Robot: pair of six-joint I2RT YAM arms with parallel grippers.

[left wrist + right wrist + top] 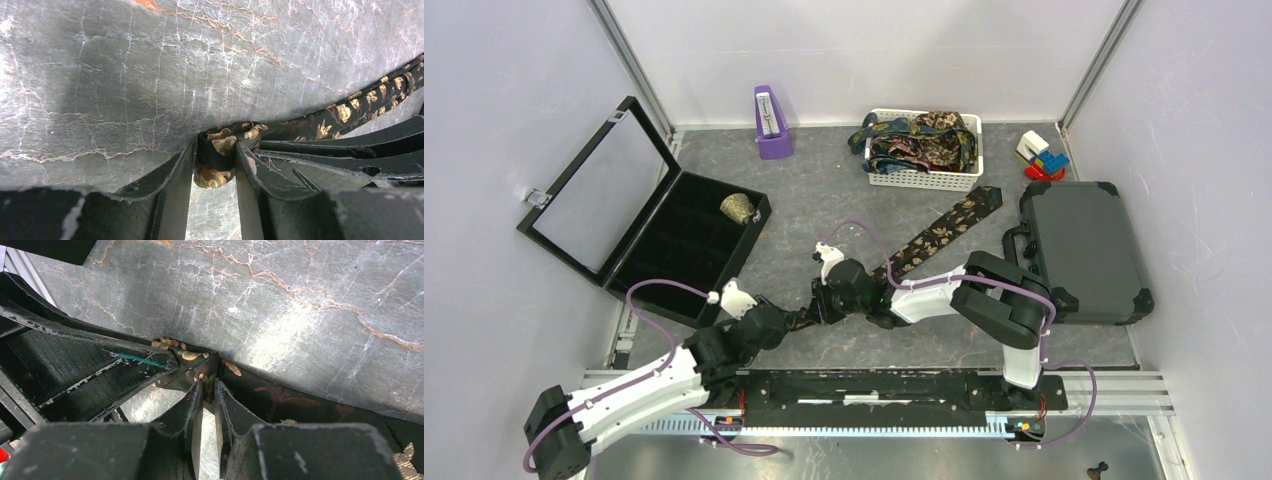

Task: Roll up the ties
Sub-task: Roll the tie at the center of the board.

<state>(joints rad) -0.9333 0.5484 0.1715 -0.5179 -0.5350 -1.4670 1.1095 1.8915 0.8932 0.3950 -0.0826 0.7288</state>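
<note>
**Both arms hold the thin end of one tie**

I see a long dark tie (936, 232) with gold leaves lying flat on the grey tabletop (824, 200). Its wide, pointy end sits just in front of the white basket (924, 180), near the basket's right corner. From there it runs on a slant away from the basket, toward my arms. The thin end is curled into a small loop, and my left fingers (186, 160) squeeze that loop from both sides. My right fingers (196, 402) are almost together and pinch the cloth right beside it. More ties (919, 145) are piled inside the basket.
</note>
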